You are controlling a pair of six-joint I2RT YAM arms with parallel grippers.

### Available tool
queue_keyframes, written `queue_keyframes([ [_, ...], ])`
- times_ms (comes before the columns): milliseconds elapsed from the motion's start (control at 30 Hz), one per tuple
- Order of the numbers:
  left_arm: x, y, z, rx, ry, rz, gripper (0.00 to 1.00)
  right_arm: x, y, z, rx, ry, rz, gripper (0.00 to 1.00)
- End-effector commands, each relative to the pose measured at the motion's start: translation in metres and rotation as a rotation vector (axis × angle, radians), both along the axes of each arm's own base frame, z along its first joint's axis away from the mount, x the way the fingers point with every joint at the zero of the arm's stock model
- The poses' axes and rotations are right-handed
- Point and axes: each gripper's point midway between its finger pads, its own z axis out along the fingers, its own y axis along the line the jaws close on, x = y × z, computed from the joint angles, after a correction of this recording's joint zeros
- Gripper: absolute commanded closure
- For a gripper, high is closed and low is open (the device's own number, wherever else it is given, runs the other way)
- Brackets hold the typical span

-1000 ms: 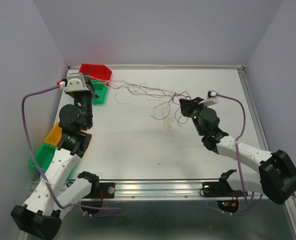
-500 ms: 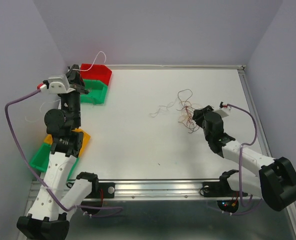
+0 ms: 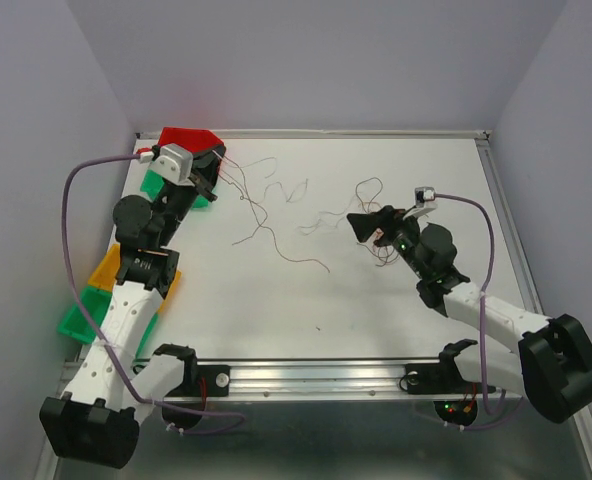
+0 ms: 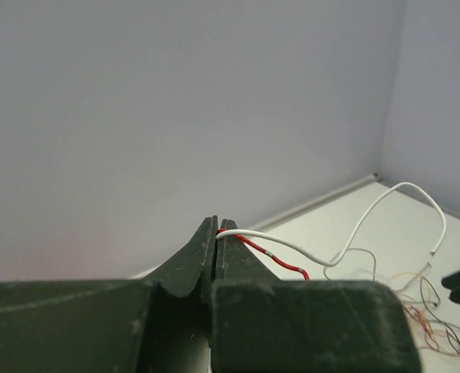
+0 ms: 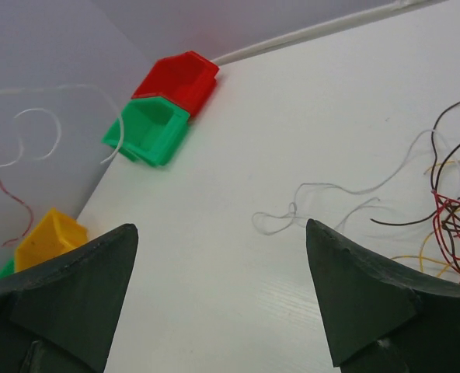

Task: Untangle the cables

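Note:
My left gripper (image 3: 206,172) hovers by the bins at the back left. Its jaws are shut on a white cable (image 4: 354,233) and a red cable (image 4: 280,260), pinched at the tips of the left gripper (image 4: 217,229). Thin loose strands (image 3: 266,230) trail from it over the table. The small tangle of cables (image 3: 384,250) lies right of centre and shows as red, yellow and dark wires (image 5: 451,225). My right gripper (image 3: 366,222) hovers over the tangle. In the wrist view the right gripper (image 5: 221,225) is open and empty, with a whitish strand (image 5: 323,190) lying ahead.
A red bin (image 3: 186,140) and a green bin (image 3: 154,184) stand at the back left corner. An orange bin (image 3: 106,270) and another green bin (image 3: 76,315) sit along the left edge. A raised rim (image 3: 496,190) borders the table on the right.
The right gripper has opened and let go of the tangle. The left arm swung out left, then back over the bins, dragging strands out across the left half of the table.

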Motion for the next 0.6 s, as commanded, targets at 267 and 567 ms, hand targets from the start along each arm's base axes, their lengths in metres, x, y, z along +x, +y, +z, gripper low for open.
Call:
queue_keyframes([
  [267, -0.012, -0.082, -0.051, 0.190, 0.060, -0.419, 0.91, -0.042, 0.047, 0.036, -0.001, -0.224, 0.302, 0.06],
  [567, -0.045, -0.156, -0.120, 0.438, 0.096, -0.599, 0.86, -0.073, 0.071, 0.054, -0.012, -0.334, 0.464, 0.06],
])
